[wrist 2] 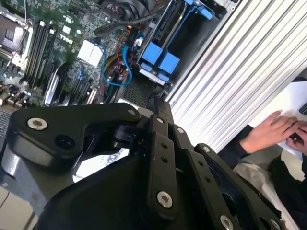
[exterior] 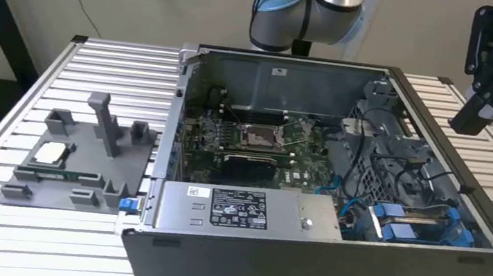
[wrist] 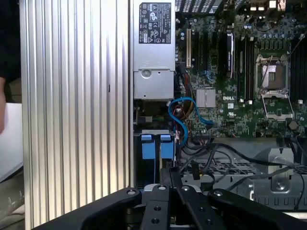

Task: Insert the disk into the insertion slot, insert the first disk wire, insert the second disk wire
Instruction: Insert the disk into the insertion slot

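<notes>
The disk with its blue rails sits in the insertion slot of the drive cage, at the near corner of the open computer case on the exterior view's right. Its blue end tabs face me in both wrist views. My black gripper hangs above and outside the case's right wall, well clear of the disk. Its fingers meet with nothing between them. A blue cable and black wires run beside the cage; where their plugs end I cannot tell.
A grey power supply with a white label lies along the case's near wall, beside the motherboard. A grey fixture with small parts stands on the slatted table at the exterior view's left. A person's hand rests beyond the table edge.
</notes>
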Robot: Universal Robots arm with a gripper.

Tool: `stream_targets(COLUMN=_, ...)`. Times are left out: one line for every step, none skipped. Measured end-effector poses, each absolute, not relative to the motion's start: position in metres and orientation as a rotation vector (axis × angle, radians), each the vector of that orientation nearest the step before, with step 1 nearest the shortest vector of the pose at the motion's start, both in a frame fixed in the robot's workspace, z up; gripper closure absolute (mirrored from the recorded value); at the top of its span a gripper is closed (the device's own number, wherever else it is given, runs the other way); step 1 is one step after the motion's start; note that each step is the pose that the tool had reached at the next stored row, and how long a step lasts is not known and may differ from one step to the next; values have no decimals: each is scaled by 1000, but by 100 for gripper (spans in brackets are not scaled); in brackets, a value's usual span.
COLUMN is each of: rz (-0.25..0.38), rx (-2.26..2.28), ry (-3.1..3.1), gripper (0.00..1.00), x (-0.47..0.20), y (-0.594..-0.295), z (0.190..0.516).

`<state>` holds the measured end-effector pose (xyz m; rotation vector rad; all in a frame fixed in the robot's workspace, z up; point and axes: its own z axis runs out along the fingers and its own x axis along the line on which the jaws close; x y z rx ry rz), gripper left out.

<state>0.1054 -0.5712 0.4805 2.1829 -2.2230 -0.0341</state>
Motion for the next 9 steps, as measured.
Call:
stream_targets(rz=-32, rx=2184, ry=-2224, gripper=89, x=105, y=-571, z=479)
stream_targets(rz=-30, rx=2186, ry=-2226, gripper=89, x=105, y=-571, z=478)
stream_targets(rz=-29, rx=2187, ry=-2227, gripper=89, x=105, y=-571, z=477)
stream_targets(rz=-28, rx=2188, ry=-2228, gripper=89, x=105, y=-571, z=476)
stream_targets(rz=-28, rx=2190, ry=-2230, gripper=89, x=105, y=-571, z=474)
stream_targets(rz=-28, rx=2191, ry=-2231, gripper=89, x=105, y=-571, z=473)
stream_targets(rz=-30, rx=2192, ry=-2232, gripper=89, x=105, y=-571, z=472)
stream_targets(rz=-31, rx=2193, ry=-2233, gripper=89, x=105, y=-571, z=470)
stream_targets(rz=-33, rx=2194, ry=-2234, gripper=89, x=105, y=-571, z=468)
